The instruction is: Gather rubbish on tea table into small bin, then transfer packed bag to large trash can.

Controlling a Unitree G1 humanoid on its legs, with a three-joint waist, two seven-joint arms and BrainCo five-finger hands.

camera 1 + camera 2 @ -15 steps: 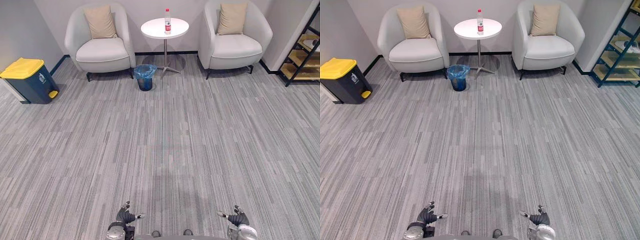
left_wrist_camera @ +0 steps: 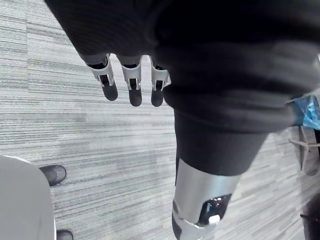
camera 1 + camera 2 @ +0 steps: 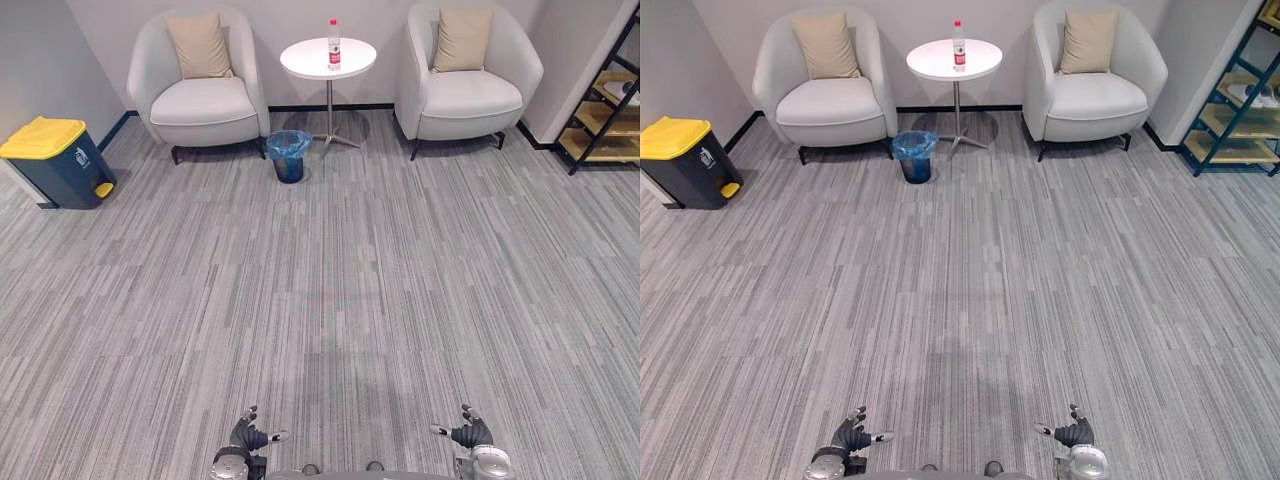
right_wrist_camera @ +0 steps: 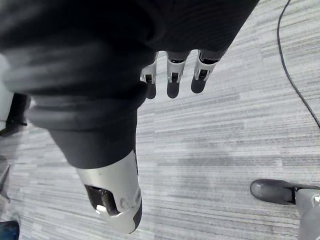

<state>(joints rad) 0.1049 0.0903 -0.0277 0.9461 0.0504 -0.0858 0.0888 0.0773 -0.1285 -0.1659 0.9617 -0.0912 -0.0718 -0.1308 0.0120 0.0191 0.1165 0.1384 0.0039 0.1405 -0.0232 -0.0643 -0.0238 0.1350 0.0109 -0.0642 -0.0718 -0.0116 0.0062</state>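
**Both hands loose and low, rubbish far across the room**

The grey striped carpet (image 3: pixel 330 290) stretched wide between me and everything else. Against the far wall stood two pale rounded armchairs, one to my left (image 3: pixel 205 105) and one to my right (image 3: pixel 470 100), each with a beige cushion propped upright against its back. A dark-framed shelf with wooden boards (image 3: pixel 605 105) stood at the far right. The large dark blue trash can with a yellow lid (image 3: pixel 55 160) sat by the left wall, well apart from the chairs. Between the armchairs stood the round white tea table on its thin metal pedestal (image 3: pixel 305 58). The small bin lined with a blue bag (image 3: pixel 289 155) rested on the carpet just beside the table's foot, toward the left armchair.

My left hand (image 3: pixel 247 437) and my right hand (image 3: pixel 468 436) hung low at my sides, close to my body, thumbs turned inward toward each other. My left fingers (image 2: pixel 131 85) and my right fingers (image 4: pixel 172 80) pointed down at the carpet, straight and relaxed, grasping nothing.

The rubbish, a clear plastic bottle with a red cap and label (image 3: pixel 333 44), stood upright on the tea table.
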